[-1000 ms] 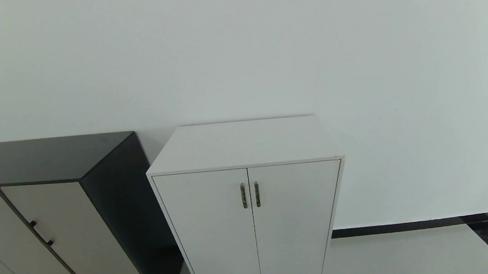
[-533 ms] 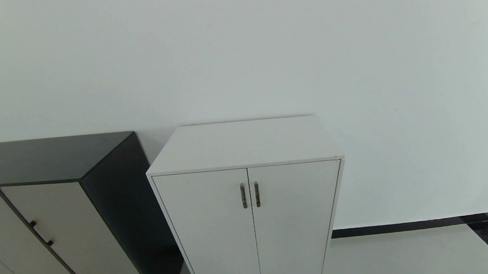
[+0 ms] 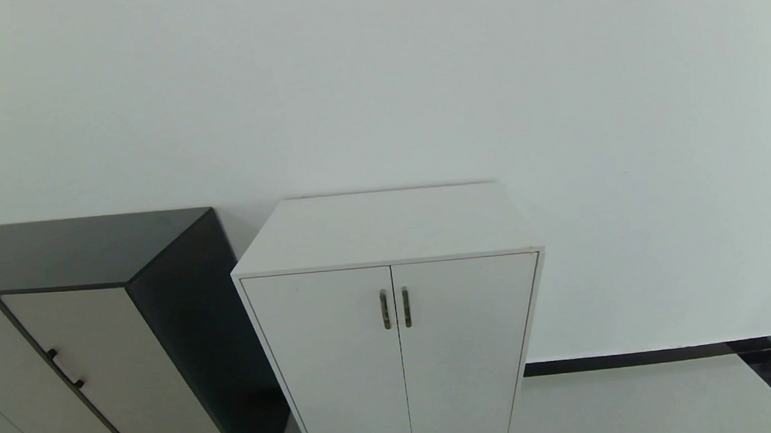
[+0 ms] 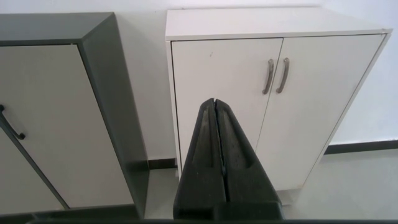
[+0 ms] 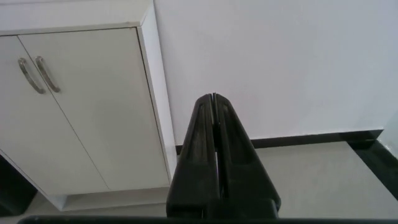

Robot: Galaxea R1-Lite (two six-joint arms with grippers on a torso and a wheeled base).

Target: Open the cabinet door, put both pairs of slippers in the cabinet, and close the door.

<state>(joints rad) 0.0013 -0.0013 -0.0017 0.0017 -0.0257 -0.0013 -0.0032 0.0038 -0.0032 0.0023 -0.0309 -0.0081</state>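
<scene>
A white box-shaped wooden cabinet stands against the plain white wall. Both of its flat doors are shut, and the left door meets the right door at a thin seam down the middle. Two slim upright metal handles sit on either side of that seam, near the top. Just beside it on the left stands a black-topped cabinet with beige fronts, one carrying a small black bar handle. To the right, a black skirting strip runs along the foot of the wall, above the pale grey floor.
</scene>
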